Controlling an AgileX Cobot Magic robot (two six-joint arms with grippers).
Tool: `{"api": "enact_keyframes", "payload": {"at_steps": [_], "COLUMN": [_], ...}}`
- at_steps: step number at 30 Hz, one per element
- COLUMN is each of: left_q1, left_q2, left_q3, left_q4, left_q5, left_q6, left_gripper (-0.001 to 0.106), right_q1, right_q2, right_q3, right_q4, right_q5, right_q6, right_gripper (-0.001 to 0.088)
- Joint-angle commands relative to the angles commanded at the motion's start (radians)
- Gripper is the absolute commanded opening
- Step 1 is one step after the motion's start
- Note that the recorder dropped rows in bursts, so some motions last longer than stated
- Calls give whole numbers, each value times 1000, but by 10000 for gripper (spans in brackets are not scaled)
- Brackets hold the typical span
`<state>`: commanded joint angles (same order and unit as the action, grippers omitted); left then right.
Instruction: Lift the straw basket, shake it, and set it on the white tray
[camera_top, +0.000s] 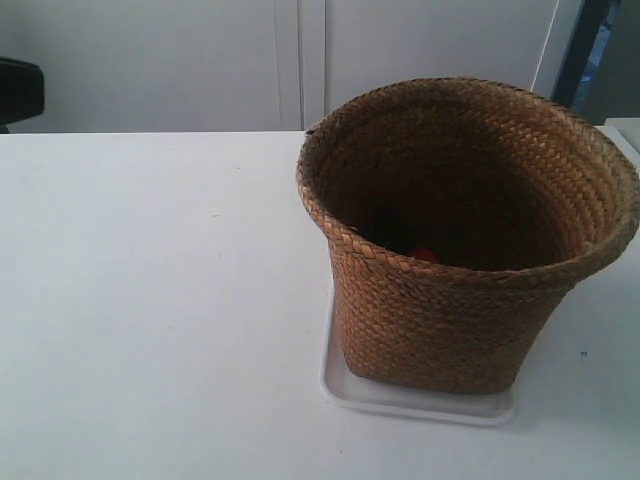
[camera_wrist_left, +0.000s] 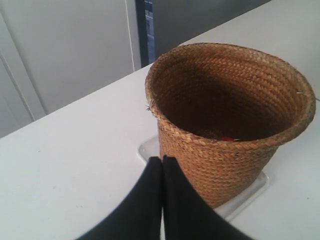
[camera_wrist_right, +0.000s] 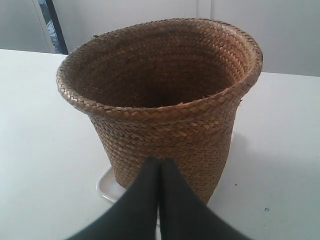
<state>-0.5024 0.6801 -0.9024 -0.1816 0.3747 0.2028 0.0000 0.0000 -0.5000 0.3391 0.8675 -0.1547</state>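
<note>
The brown woven straw basket (camera_top: 450, 300) stands upright on the white tray (camera_top: 400, 400), at the right of the exterior view. Its flared rim overhangs the tray, and something small and red (camera_top: 425, 255) shows deep inside. From the left wrist, the basket (camera_wrist_left: 225, 165) and a corner of the tray (camera_wrist_left: 147, 149) lie just beyond my left gripper (camera_wrist_left: 161, 158), which is shut and empty, short of the basket's wall. My right gripper (camera_wrist_right: 159, 161) is shut and empty too, close in front of the basket (camera_wrist_right: 170, 130); a tray corner (camera_wrist_right: 107, 187) shows beside it. Neither gripper appears in the exterior view.
The white table (camera_top: 150, 300) spreads wide to the left of the basket. White cabinet doors (camera_top: 300, 60) stand behind the table. A dark part of my arm shows at the far left edge of the exterior view.
</note>
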Motion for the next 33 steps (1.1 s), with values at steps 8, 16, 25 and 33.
{"api": "enact_keyframes", "payload": {"at_steps": [8, 16, 25, 33], "left_q1": [145, 297, 365, 411], "left_q2": [-73, -216, -395, -526], "left_q3": [5, 117, 318, 436], "left_q4": [-19, -19, -17, -19], "left_q5": [-8, -34, -75, -60], "left_q6": [0, -1, -1, -1], "left_gripper": [0, 0, 0, 0], "right_q1": [0, 0, 0, 0], "right_q2": [0, 0, 0, 0], "right_q3": [0, 0, 0, 0], "right_q4": [0, 0, 0, 0], "right_q5": [0, 0, 0, 0], "right_q6": [0, 0, 0, 0], "right_gripper": [0, 0, 0, 0]}}
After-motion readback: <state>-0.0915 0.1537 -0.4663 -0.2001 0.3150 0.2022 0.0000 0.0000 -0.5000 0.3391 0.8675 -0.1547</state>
